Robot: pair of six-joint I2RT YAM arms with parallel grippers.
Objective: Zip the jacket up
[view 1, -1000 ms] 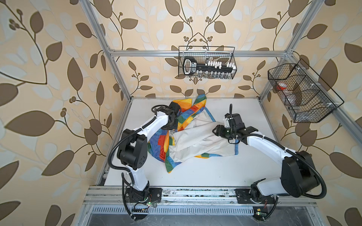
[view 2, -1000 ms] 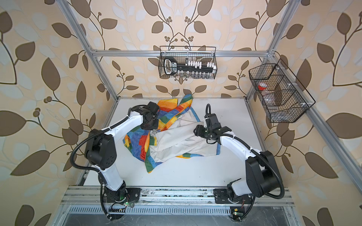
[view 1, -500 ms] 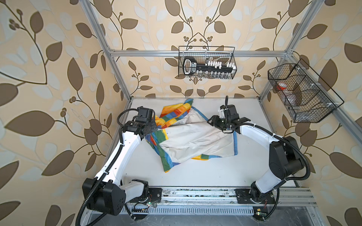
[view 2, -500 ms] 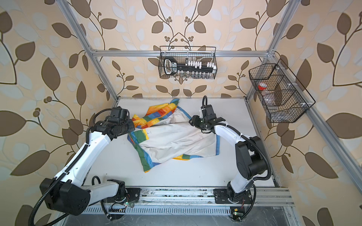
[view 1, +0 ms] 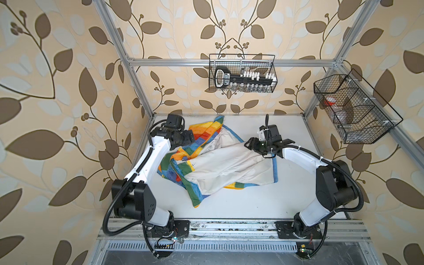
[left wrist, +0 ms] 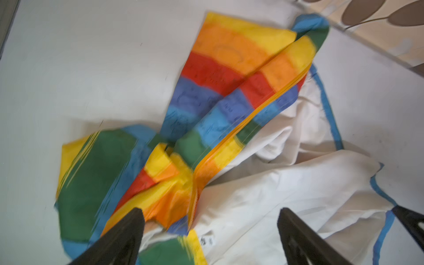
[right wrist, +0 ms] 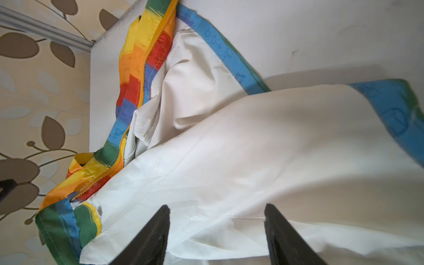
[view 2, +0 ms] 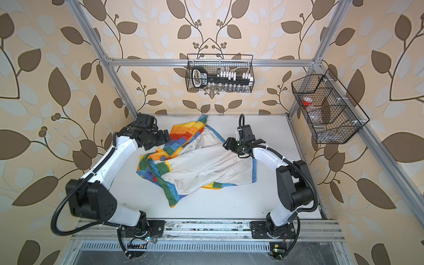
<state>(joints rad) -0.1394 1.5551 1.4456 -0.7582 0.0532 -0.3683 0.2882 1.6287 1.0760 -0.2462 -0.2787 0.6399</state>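
White worktop (view 1: 229, 206) carries the crinkly rainbow-block jacket (view 1: 229, 165), lining up, zipper (right wrist: 146, 66) undone; left fingers (left wrist: 119, 241) and right fingers (right wrist: 149, 238) gape, seemingly empty.

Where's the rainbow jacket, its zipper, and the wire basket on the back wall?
jacket (view 1: 229, 160): in a top view, on its off-white lining.
zipper (right wrist: 146, 63): right wrist view, on the orange-yellow teeth.
wire basket (view 1: 242, 55): in a top view, on its top rim.
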